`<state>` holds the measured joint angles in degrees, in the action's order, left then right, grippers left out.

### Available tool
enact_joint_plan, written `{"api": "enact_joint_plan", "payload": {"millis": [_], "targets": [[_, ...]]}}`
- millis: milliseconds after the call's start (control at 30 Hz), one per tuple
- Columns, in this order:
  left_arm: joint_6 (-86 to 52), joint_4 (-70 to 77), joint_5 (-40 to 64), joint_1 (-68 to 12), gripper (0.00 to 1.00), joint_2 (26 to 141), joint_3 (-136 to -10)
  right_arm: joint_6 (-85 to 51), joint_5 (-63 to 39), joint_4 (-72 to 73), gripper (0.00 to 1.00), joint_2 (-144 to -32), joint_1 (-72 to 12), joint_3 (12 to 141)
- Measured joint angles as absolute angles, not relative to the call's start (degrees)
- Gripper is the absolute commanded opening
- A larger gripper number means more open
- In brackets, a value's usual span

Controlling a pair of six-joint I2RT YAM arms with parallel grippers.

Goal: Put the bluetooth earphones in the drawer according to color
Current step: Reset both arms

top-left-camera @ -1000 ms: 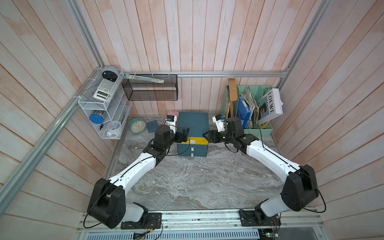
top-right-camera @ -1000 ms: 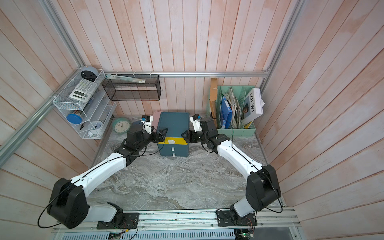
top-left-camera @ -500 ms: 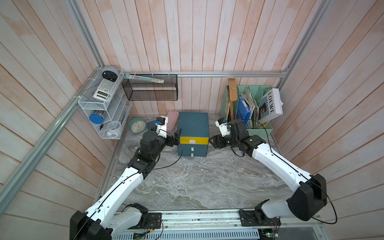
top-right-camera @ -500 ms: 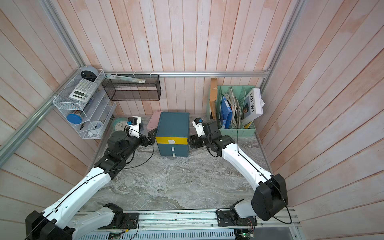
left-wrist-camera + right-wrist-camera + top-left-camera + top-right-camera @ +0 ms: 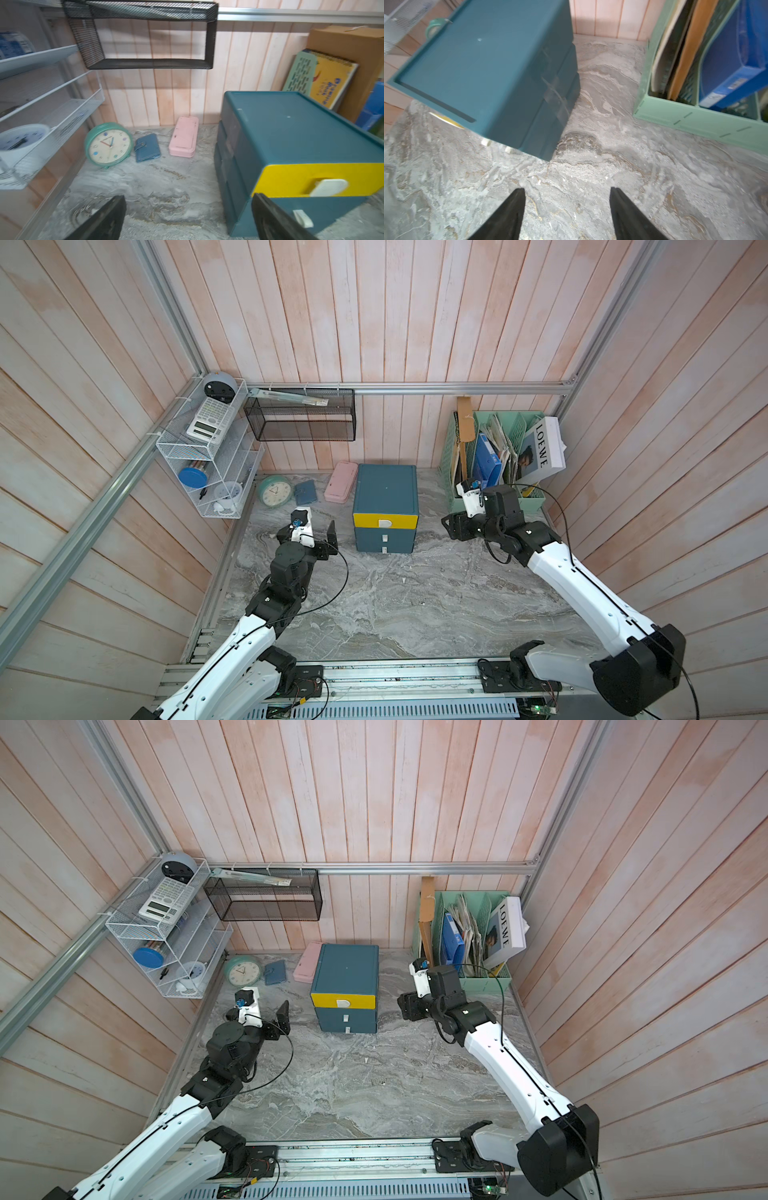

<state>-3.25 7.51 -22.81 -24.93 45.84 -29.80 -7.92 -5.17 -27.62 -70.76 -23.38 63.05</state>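
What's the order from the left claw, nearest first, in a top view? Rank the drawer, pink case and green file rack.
1. The drawer: just right of the left claw.
2. The pink case: at the back wall, left of the drawer.
3. The green file rack: back right corner, beyond the drawer.

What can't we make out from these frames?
- Drawer cabinet contents: drawers look shut in both top views; their fronts hide the insides.
- Earphone cases: none seen in any view.
- Two teal drawer fronts: right wrist view, hidden under the cabinet's top.
- Left gripper: left wrist view, finger bases cut off by the frame edge.
- Calculator keys: top views, too small to read.
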Motion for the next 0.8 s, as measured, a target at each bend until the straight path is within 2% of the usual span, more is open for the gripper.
{"api": "enact_joint_plan", "payload": {"millis": [200, 233, 300, 467, 633, 667, 800], "targets": [[-3.2, 13.9, -31.6, -24.9, 1.0, 46.5, -24.6, -7.9, -1.7, -26.0, 0.73, -68.1, -18.9, 57.3], [-3.2, 15.1, -32.5, -24.9, 1.0, 46.9, -23.9, -7.9, -1.0, -25.6, 0.79, -68.1, -18.3, 56.7], [-3.2, 18.1, -34.5, -24.7, 1.0, 48.2, -22.4, -8.7, 2.0, -24.5, 0.85, -68.2, -17.0, 55.5], [-3.7, 26.3, -38.9, -23.5, 1.0, 54.3, -19.2, -11.2, 9.5, -21.5, 0.89, -70.5, -14.5, 53.1], [-4.1, 33.1, -40.9, -22.1, 1.0, 61.3, -17.8, -12.4, 14.9, -16.3, 0.93, -72.8, -12.5, 51.4], [-4.1, 34.0, -40.8, -21.7, 1.0, 62.2, -17.8, -12.5, 15.5, -14.6, 0.97, -72.9, -11.9, 50.6], [-4.1, 38.0, -40.2, -19.2, 1.0, 64.8, -17.8, -13.6, 17.4, -7.7, 0.98, -73.4, -9.0, 46.5]]}}
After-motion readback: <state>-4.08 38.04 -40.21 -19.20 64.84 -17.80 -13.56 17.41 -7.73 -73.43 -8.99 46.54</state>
